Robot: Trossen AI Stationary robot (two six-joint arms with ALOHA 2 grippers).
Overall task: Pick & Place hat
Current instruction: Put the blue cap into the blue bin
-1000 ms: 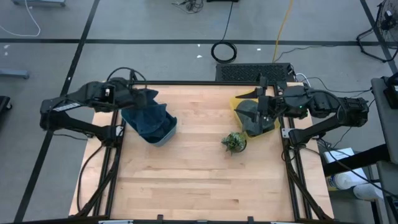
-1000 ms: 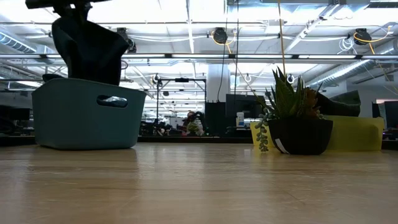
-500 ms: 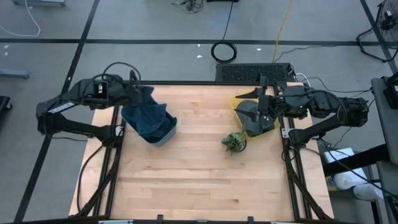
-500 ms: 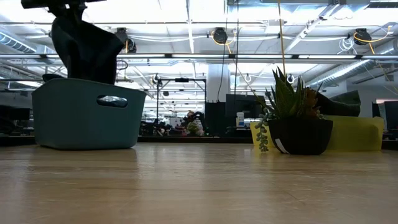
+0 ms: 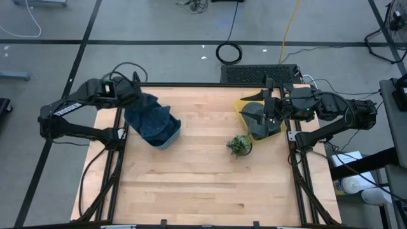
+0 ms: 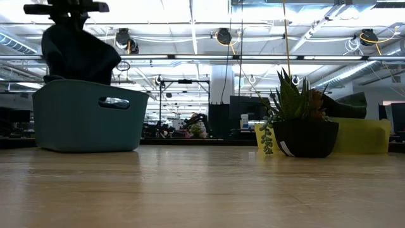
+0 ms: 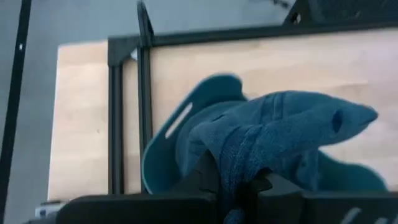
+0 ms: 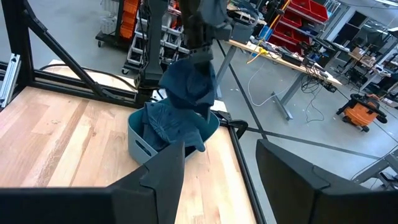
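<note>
A blue denim hat hangs over an open teal bin at the table's far left, with my left gripper shut on it. In the low view the hat stands out above the bin. The right wrist view shows its lower part reaching down into the bin. My right gripper stands open and holds nothing, over a yellow bin at the far right. A dark hat lies in that yellow bin. My left gripper pinches a bunched fold of the hat's cloth between its two fingers, at the hat's upper end. The fingers come slanting down from above, from the table's left side. The hat hangs slack below them, its lower part inside the teal bin.
A small potted plant stands on the table in front of the yellow bin; in the low view it hides part of that bin. The wooden table lies bare across its middle and near half.
My left gripper has swung a little toward the table's left edge and rolled at the wrist, still shut on the hat. The hat's upper part has moved with it, while its lower part stays in the teal bin.
</note>
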